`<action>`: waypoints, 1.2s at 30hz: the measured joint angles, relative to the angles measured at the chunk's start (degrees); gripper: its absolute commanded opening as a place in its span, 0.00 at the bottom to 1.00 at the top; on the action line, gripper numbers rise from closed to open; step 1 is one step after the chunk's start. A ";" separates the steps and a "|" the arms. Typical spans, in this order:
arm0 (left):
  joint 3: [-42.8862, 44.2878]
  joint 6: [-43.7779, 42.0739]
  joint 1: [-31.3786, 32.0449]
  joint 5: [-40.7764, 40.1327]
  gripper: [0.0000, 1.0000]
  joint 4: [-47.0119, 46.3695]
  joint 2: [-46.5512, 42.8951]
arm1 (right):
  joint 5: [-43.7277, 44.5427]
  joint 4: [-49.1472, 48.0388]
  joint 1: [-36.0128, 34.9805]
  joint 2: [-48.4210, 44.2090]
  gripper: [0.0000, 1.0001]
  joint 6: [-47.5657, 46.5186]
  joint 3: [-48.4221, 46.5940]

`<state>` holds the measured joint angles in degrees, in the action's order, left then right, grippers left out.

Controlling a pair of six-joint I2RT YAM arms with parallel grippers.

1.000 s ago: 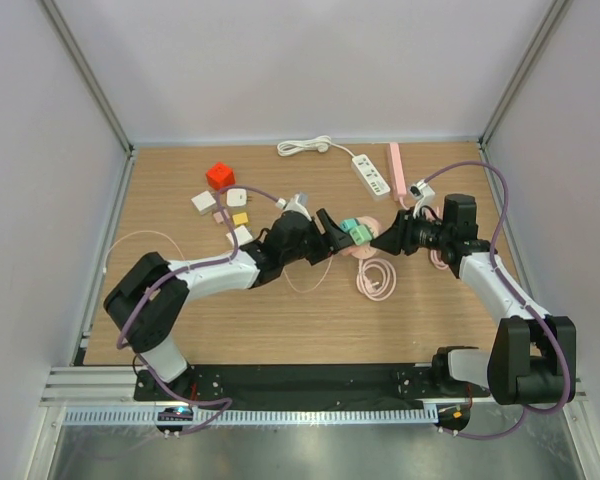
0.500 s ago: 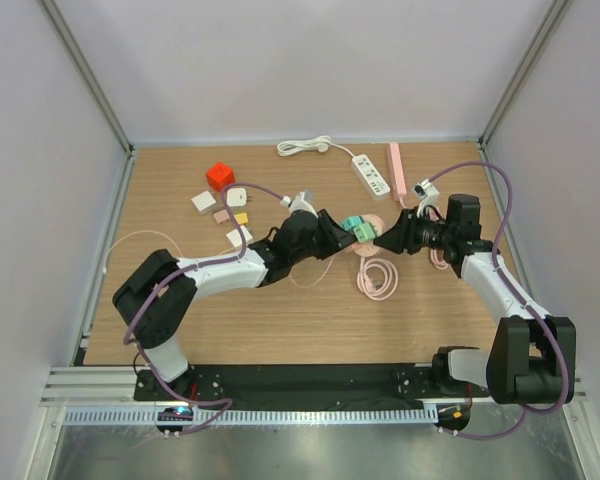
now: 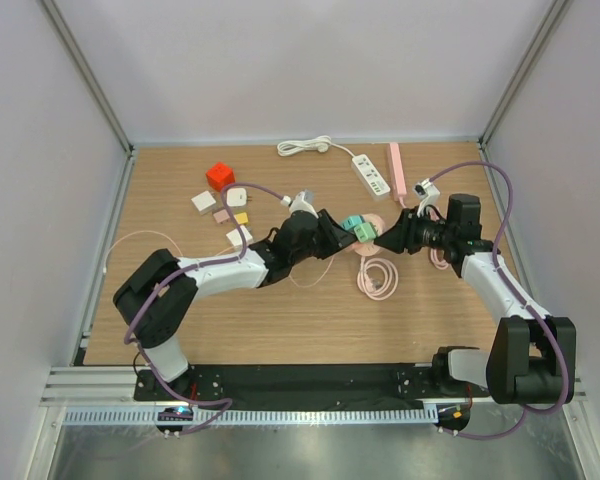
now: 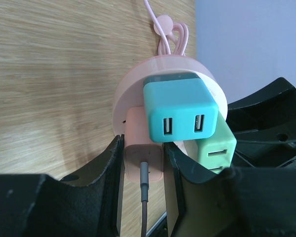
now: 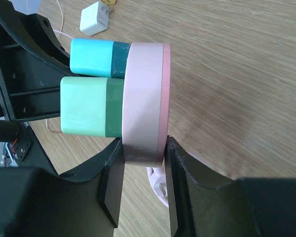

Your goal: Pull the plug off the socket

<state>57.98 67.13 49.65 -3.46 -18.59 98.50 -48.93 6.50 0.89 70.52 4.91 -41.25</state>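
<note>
A round pink socket (image 3: pixel 374 226) is held on edge above the table's middle; it shows as a disc in the left wrist view (image 4: pixel 138 84) and edge-on in the right wrist view (image 5: pixel 144 103). My right gripper (image 3: pixel 388 238) is shut on its rim (image 5: pixel 143 153). A pink plug (image 4: pixel 144 158) with a cable sits against the socket's face, and my left gripper (image 3: pixel 333 233) is shut on it (image 4: pixel 144 170). A teal plug (image 4: pixel 181 111) (image 5: pixel 91 57) and a green plug (image 4: pixel 214 148) (image 5: pixel 84 104) sit in the same socket.
A coiled pink cable (image 3: pixel 377 278) lies below the socket. A white power strip (image 3: pixel 371 174) and a pink strip (image 3: pixel 395 168) lie at the back. A red cube (image 3: pixel 219 176) and small white adapters (image 3: pixel 204 201) lie at the back left.
My left gripper has closed on the pink plug. The right gripper with the socket has hardly moved.
</note>
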 measured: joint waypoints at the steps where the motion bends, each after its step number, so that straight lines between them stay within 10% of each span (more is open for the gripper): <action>1: -0.07 0.04 0.00 -0.13 0.00 -0.04 0.00 | 0.17 0.00 0.00 0.00 0.01 0.04 0.00; 21: -5.86 10.23 0.02 -2.97 0.00 -0.81 -5.62 | 8.48 0.33 -4.07 -3.91 0.01 5.35 0.00; 36: 5.29 1.38 -1.99 0.61 0.00 23.76 -7.89 | 15.78 0.52 -9.94 -5.20 0.01 4.42 -0.37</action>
<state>63.26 68.51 47.66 -2.85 5.17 90.61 -33.15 7.03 -9.06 65.32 9.32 -41.63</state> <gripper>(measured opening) 0.347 0.395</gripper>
